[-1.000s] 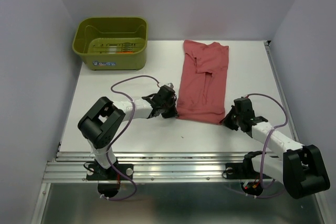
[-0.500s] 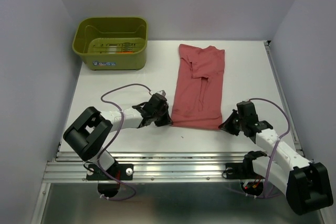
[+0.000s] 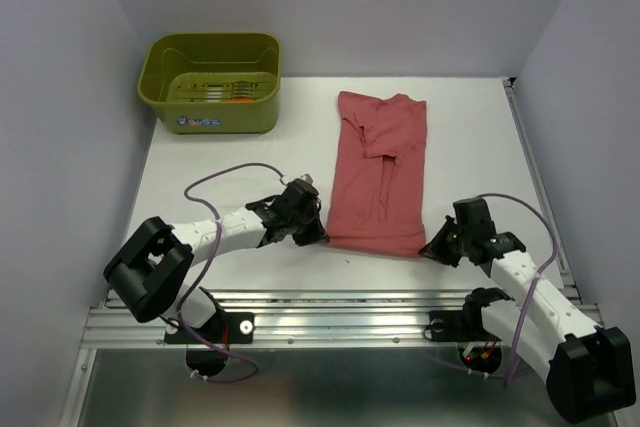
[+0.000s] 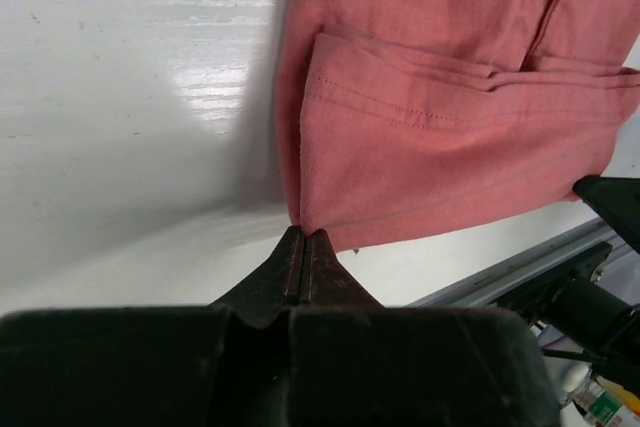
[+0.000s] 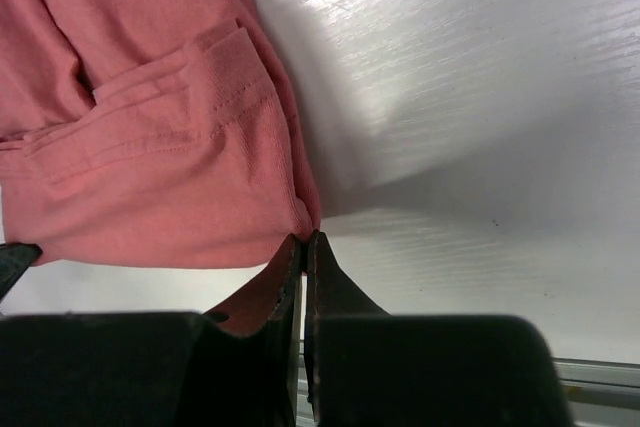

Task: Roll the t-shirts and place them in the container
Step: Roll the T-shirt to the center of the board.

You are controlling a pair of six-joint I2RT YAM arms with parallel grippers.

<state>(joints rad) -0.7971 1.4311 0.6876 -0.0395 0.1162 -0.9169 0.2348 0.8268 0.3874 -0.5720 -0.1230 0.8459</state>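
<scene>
Top external: white table (image 3: 200, 172), grey walls (image 3: 60, 97) — left gripper (image 3: 318, 236) and right gripper (image 3: 429, 250) clamp the t-shirt (image 3: 380, 172) at its near-edge corners.

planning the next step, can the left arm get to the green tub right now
Probably not yet: the left gripper is shut on the t-shirt's near corner. Once it lets go, nothing lies between it and the green tub.

The t-shirt (image 3: 380, 177) is soft matt rose cloth with stitched hems. The table (image 3: 470, 137) is smooth, glossy white, the tub (image 3: 250, 112) is smooth olive plastic, and the rail (image 3: 330, 322) along the table's near edge looks like ribbed bare metal.
</scene>
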